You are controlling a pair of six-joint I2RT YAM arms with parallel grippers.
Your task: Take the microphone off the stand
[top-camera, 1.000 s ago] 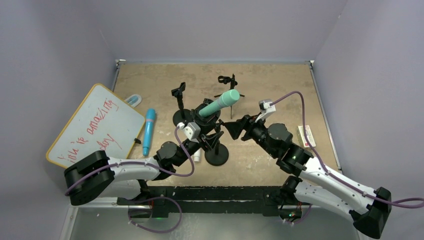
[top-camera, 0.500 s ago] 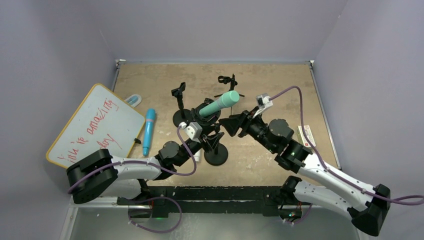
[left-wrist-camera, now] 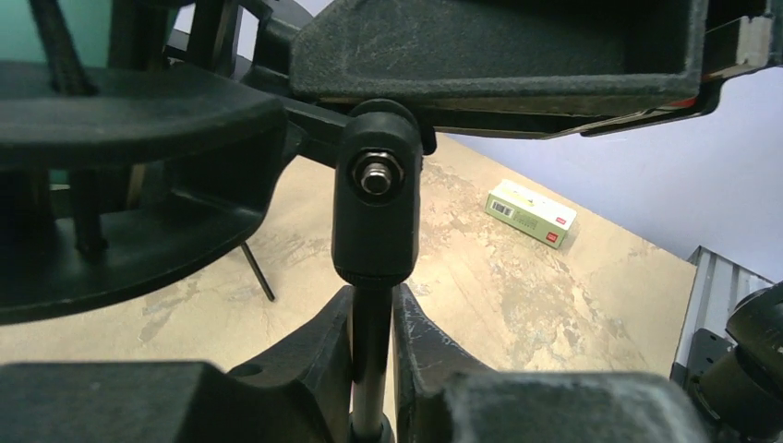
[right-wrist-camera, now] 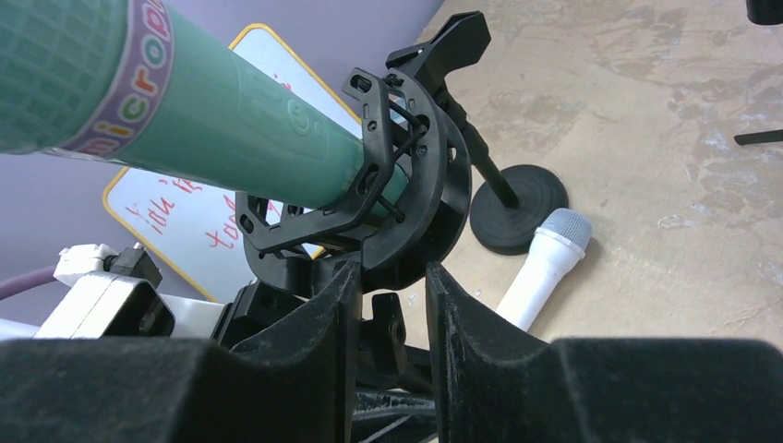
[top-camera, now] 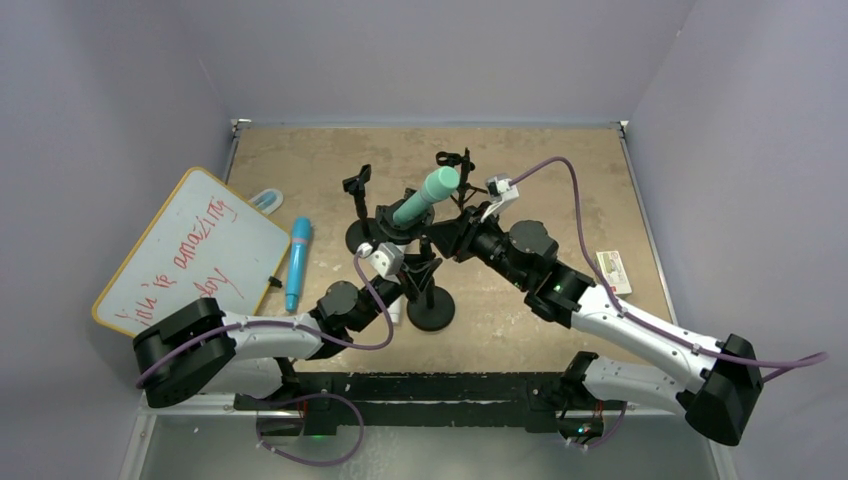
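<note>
Teal microphone (right-wrist-camera: 231, 129), webbed black stand (right-wrist-camera: 441, 189)

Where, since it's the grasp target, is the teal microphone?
Top view, centre: the teal microphone lies tilted in the black cradle of its stand, just above the right claw, whiteboard off to its left.

The worn tan table (top-camera: 560, 170) carries a yellow-framed whiteboard (top-camera: 190, 250) with red writing at its left edge. A blue microphone (top-camera: 297, 262) lies just beside the board. Mid-table stand the microphone stand (top-camera: 432, 315) on its round base, a second round-based stand (top-camera: 362, 238) and a small tripod (top-camera: 455, 165). A white microphone (right-wrist-camera: 545, 268) lies near the bases, and a small box (top-camera: 613, 270) near the right edge.
</note>
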